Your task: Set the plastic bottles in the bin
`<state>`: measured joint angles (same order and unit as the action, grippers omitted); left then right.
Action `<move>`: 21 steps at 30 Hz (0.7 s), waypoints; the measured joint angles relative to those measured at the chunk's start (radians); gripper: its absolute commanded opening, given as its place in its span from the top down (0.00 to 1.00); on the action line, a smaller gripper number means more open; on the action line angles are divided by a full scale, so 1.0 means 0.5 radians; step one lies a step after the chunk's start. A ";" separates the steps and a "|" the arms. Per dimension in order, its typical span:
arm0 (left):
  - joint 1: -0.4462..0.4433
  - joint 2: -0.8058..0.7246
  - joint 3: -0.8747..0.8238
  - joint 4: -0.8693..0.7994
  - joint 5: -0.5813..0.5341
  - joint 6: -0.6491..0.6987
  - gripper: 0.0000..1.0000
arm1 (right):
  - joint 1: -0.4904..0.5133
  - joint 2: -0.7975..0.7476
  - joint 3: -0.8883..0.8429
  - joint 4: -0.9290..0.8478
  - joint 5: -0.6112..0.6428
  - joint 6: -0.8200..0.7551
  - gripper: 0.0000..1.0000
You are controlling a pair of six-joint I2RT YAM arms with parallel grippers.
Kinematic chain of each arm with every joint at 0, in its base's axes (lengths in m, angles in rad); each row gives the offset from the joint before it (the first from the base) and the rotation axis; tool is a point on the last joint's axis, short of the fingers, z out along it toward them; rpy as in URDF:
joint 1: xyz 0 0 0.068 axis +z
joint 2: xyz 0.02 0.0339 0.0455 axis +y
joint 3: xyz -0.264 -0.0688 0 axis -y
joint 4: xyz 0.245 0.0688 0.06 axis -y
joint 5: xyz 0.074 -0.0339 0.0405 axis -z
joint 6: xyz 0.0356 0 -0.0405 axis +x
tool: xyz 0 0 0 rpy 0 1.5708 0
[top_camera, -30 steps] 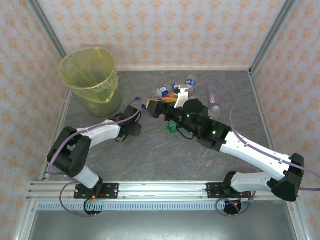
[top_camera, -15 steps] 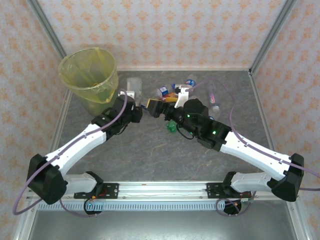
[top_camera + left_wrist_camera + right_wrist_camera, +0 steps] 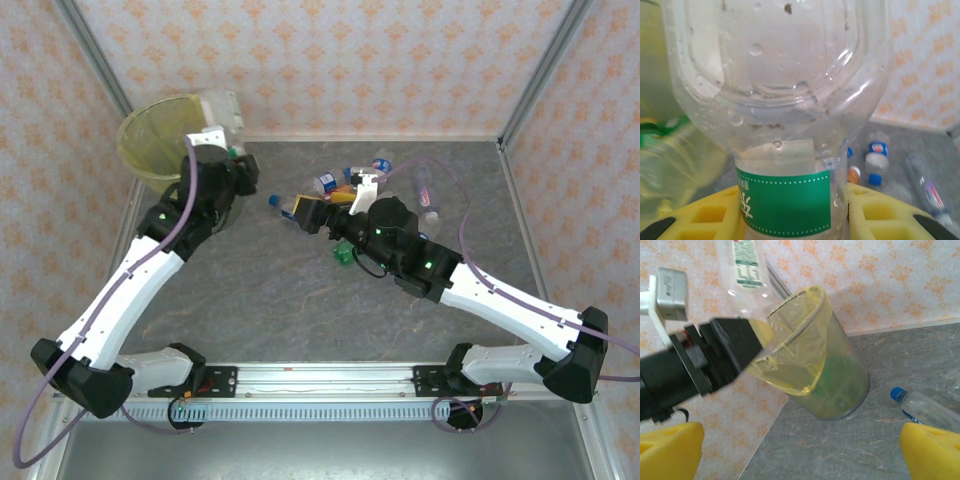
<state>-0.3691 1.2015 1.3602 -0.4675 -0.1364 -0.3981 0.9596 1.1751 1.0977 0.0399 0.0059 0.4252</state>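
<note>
Your left gripper (image 3: 224,132) (image 3: 790,216) is clamped on the clear plastic bottle with the green label (image 3: 222,107) (image 3: 785,95) (image 3: 742,260). It holds the bottle in the air above the rim of the round bin lined w/ a translucent yellow bag (image 3: 135,150) (image 3: 835,385). I judge it is nearer the edge than the middle, so pls move it fully over the opening, neck down, before you part the jaws. Your right gripper (image 3: 318,210) (image 3: 800,455) has its jaws wide apart and empty, near the pile of small plastic bottles (image 3: 352,180) on the grey table (image 3: 280,300), so leave it there, away from the bin.
</note>
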 measured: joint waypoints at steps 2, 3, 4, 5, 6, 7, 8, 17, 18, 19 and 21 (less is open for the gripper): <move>0.132 0.011 0.066 -0.027 0.006 -0.010 0.69 | 0.000 0.000 0.000 0.000 -0.005 0.001 0.00; 0.198 0.022 0.105 -0.047 0.006 -0.012 0.69 | 0.000 0.000 0.000 0.000 -0.006 0.000 0.00; 0.248 0.034 0.138 -0.065 0.007 -0.013 0.69 | 0.000 0.000 0.000 0.000 -0.006 0.001 0.00; 0.294 0.049 0.175 -0.088 0.008 -0.019 0.69 | 0.000 0.000 0.000 -0.001 -0.006 0.001 0.00; 0.330 0.062 0.205 -0.105 0.010 -0.027 0.69 | 0.000 0.000 0.000 -0.001 -0.006 0.001 0.00; 0.372 0.078 0.239 -0.125 0.011 -0.031 0.69 | 0.000 0.000 0.000 -0.001 -0.008 0.001 0.00; 0.410 0.089 0.262 -0.138 0.017 -0.035 0.69 | 0.000 0.000 0.000 -0.001 -0.011 0.001 0.01; 0.727 0.200 0.330 -0.250 0.108 -0.066 0.69 | 0.000 0.000 0.000 -0.001 -0.021 0.001 0.00; 0.752 0.220 0.331 -0.255 0.121 -0.074 0.69 | 0.000 0.000 0.000 -0.001 -0.023 0.001 0.00; 0.784 0.243 0.331 -0.260 0.146 -0.080 0.69 | 0.000 0.000 0.000 -0.002 -0.027 0.001 0.00; 0.831 0.291 0.336 -0.271 0.175 -0.095 0.69 | 0.000 0.000 0.000 -0.002 -0.028 0.001 0.00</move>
<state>0.0463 1.3468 1.5284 -0.6029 -0.0486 -0.4454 0.9596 1.1751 1.0977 0.0391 -0.0082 0.4255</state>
